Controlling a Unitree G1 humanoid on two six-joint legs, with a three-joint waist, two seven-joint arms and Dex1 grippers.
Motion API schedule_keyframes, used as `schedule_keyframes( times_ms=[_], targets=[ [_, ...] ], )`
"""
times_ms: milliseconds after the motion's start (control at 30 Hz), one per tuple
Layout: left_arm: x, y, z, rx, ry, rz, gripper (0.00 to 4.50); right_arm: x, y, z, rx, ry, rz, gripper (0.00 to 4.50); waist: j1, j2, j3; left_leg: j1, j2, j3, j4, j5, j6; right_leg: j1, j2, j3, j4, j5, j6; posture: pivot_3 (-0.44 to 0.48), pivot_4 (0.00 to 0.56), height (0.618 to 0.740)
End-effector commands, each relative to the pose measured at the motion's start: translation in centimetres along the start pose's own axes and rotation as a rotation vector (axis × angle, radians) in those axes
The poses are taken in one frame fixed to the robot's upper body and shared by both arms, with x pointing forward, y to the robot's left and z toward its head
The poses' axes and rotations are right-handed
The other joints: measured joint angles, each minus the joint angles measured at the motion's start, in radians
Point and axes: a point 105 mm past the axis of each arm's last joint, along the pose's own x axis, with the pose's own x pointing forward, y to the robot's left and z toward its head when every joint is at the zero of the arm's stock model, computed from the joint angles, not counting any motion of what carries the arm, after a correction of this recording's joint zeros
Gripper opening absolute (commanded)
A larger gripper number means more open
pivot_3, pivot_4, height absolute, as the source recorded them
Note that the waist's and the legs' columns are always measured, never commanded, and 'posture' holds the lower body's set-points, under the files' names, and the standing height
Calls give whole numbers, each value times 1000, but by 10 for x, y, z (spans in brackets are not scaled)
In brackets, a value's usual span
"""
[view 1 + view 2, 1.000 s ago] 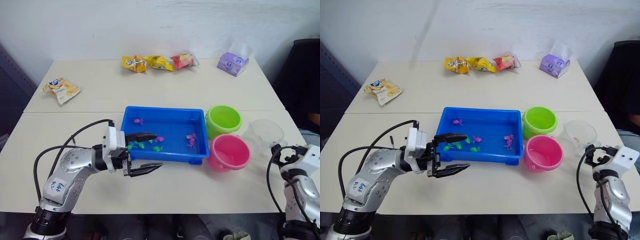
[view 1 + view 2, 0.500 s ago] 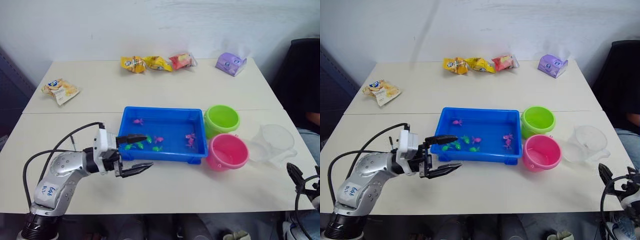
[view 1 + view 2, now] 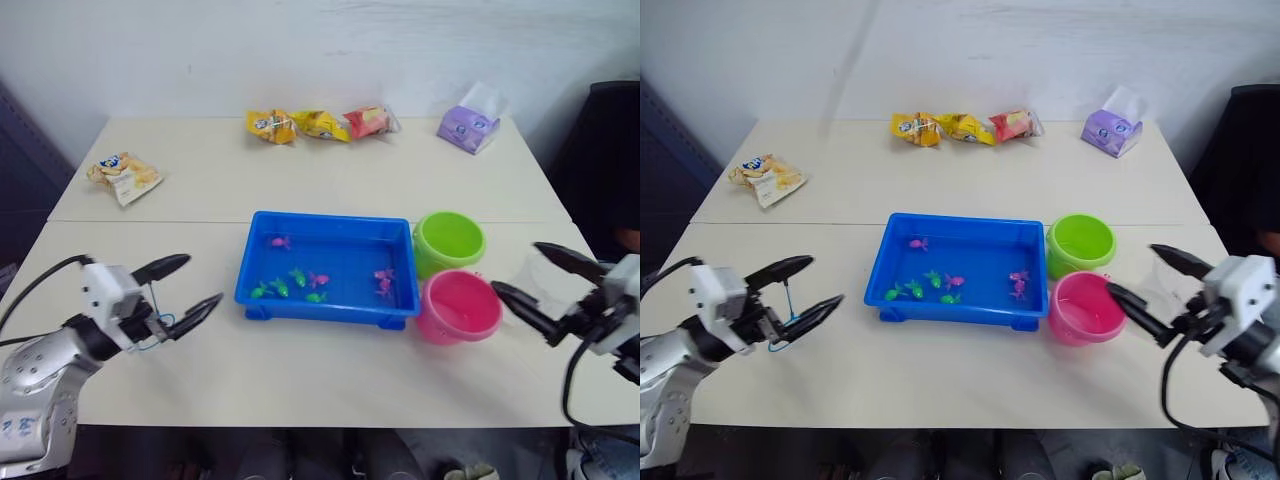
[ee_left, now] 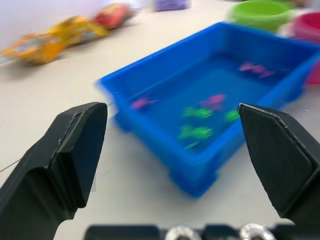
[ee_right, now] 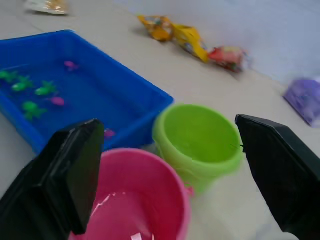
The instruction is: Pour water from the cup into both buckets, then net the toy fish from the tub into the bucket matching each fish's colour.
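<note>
Over on the left, the left gripper (image 3: 182,286) hangs above the near part of the table (image 3: 330,385), its two black fingers spread wide with nothing between them. A thin dark stick with a light blue loop, apparently the net (image 3: 158,315), shows just beside that gripper; I cannot tell whether it rests on the table or touches the fingers. Far behind, a snack bag (image 3: 122,177) lies near the left edge.

In the middle sits the blue tub (image 3: 262,290), holding the toy fish (image 3: 298,277): green ones and pink ones scattered over its floor. At the far edge lie a row of snack packets (image 3: 318,124) and a purple tissue pack (image 3: 467,127).

Just right of the tub stand the green bucket (image 3: 449,241), farther back, and the pink bucket (image 3: 459,307), nearer, touching each other. Right again, the right gripper (image 3: 530,282) is wide open and empty, its fingers pointing toward the buckets. The clear cup (image 3: 1157,297) is faintly visible behind those fingers.
</note>
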Motion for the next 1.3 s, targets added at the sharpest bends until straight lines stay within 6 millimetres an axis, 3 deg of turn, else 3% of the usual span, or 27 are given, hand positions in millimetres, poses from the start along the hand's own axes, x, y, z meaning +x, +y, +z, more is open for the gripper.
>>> schedule_keyframes(
  times_ms=[33,100,167,233,333,467,567,700,933,1033,1300],
  targets=[
    [-28,27,-4,51,38,225,4500,13,18,-1,-38,-44,143,4469,1,-1,0,-1,0,0,0,-1,1,0,0,0,0,0,0,0,150,740],
    [-53,42,-17,3,85,391,4500,23,33,-7,-38,-51,250,4469,-2,-3,0,-1,0,0,1,-2,2,0,-1,0,-2,0,0,0,150,740],
    [-100,60,-35,-48,168,644,4500,39,42,-5,-62,-109,321,4469,-9,-4,0,-1,0,0,1,-2,3,1,-1,-1,-2,0,0,0,150,740],
    [-129,59,-52,-89,254,763,4500,44,51,-5,-57,-149,404,4469,-13,-6,2,0,0,0,1,-3,3,1,-1,0,-2,0,0,0,150,740],
    [-150,55,-62,-113,305,867,4500,47,56,-8,-68,-167,443,4469,1,-9,3,0,0,0,1,-3,3,1,-1,-1,-2,0,0,0,150,740],
    [-181,46,-75,-171,371,1023,4500,56,46,0,-20,-239,382,4469,16,-11,3,-1,0,-1,2,-4,3,1,-3,-2,-2,0,0,0,150,740],
    [-184,43,-80,-219,384,1050,4500,58,46,2,-3,-266,388,4469,20,-12,3,-1,0,-1,1,-5,3,1,-3,-2,-3,0,0,0,150,740],
    [-139,45,-67,-247,351,919,4500,60,49,-1,7,-257,403,4469,23,-12,3,-1,0,-2,1,-5,3,1,-3,-3,-3,-1,-1,0,150,740],
    [-76,50,-63,-369,479,867,4500,61,51,-9,-8,-247,394,4469,12,-11,3,-1,0,-1,1,-4,2,1,-4,-6,-1,0,-1,0,150,740],
    [-53,42,-69,-413,593,790,4500,60,52,-11,-35,-249,377,4469,5,-11,3,-2,0,-1,2,-1,-4,1,-4,-6,-1,0,-1,0,150,740],
    [8,56,-81,-477,597,767,4500,61,52,-13,-58,-247,333,4469,5,-11,3,-1,-1,-1,4,1,-6,1,-4,-7,4,0,-1,0,150,740]
  ],
)
